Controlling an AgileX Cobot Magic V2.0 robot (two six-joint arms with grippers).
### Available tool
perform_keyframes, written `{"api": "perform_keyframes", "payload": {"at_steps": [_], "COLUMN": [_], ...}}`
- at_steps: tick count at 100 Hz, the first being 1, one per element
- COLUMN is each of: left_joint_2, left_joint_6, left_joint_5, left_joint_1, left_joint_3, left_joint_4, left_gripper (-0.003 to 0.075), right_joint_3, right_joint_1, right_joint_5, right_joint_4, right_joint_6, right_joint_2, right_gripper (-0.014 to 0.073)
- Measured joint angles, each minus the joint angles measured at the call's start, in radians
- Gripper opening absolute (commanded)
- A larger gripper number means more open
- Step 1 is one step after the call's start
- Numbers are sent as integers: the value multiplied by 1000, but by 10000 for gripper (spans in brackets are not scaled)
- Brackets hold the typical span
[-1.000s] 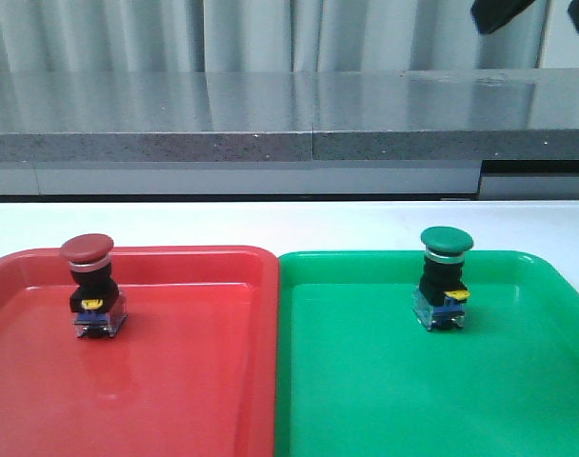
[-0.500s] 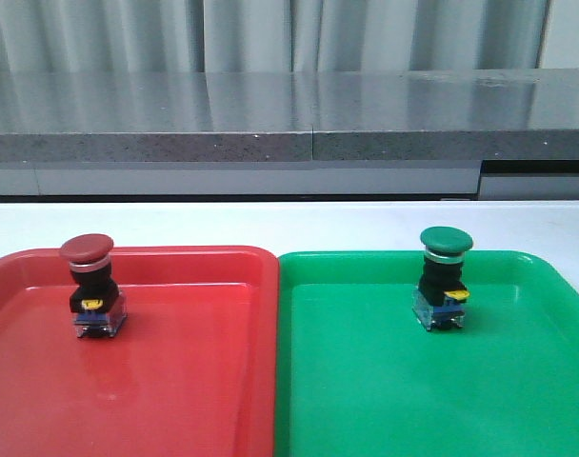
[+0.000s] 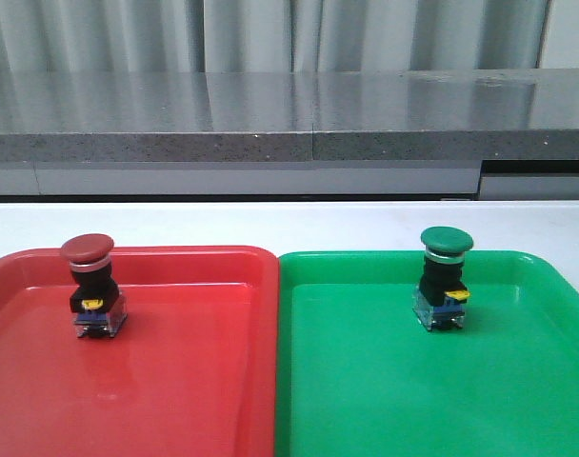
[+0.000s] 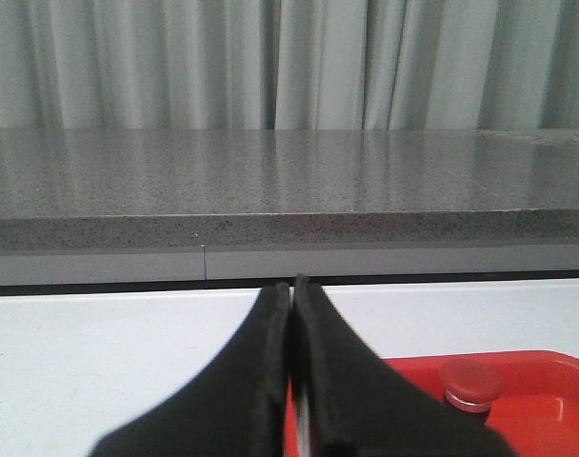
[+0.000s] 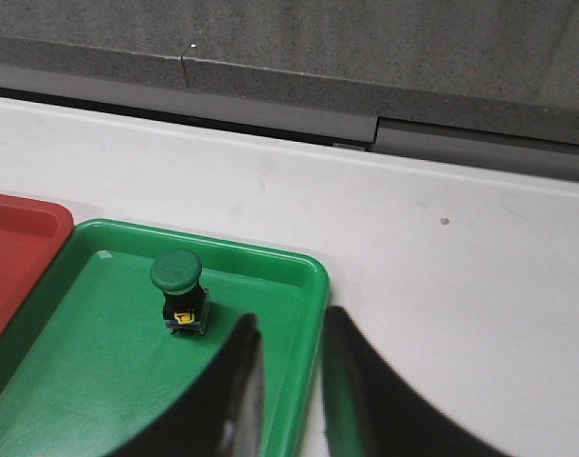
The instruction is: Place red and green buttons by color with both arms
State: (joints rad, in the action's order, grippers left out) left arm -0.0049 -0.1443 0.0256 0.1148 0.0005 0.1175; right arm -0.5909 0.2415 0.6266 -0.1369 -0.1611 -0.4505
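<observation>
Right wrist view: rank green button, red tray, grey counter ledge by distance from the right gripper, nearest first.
From the right gripper, fingers apart over the green tray's rim:
1. green button, upright in the green tray, just beyond the fingertips.
2. red tray, past the green tray's far side edge.
3. grey counter ledge, across the white table, farthest.

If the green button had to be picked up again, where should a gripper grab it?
Probably from straight above, fingers closing on the black body just below the cap. The green button stands upright in the green tray, its wide cap overhanging the narrower body, so the cap would stop it slipping down through the fingers.
</observation>
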Motion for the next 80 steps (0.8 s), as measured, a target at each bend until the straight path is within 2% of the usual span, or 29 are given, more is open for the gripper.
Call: {"api": "perform_keyframes", "payload": {"at_steps": [80], "left_joint_2": [0], "left_joint_6": [0], "left_joint_5": [0], "left_joint_1": [0], "left_joint_3": [0], "left_joint_4": [0], "left_gripper": [-20], "right_joint_3": [0], "right_joint_1": [0], "right_joint_5": [11], "right_joint_4": [0], "right_joint_6": [0], "right_joint_2": [0], "right_gripper": [-111]}}
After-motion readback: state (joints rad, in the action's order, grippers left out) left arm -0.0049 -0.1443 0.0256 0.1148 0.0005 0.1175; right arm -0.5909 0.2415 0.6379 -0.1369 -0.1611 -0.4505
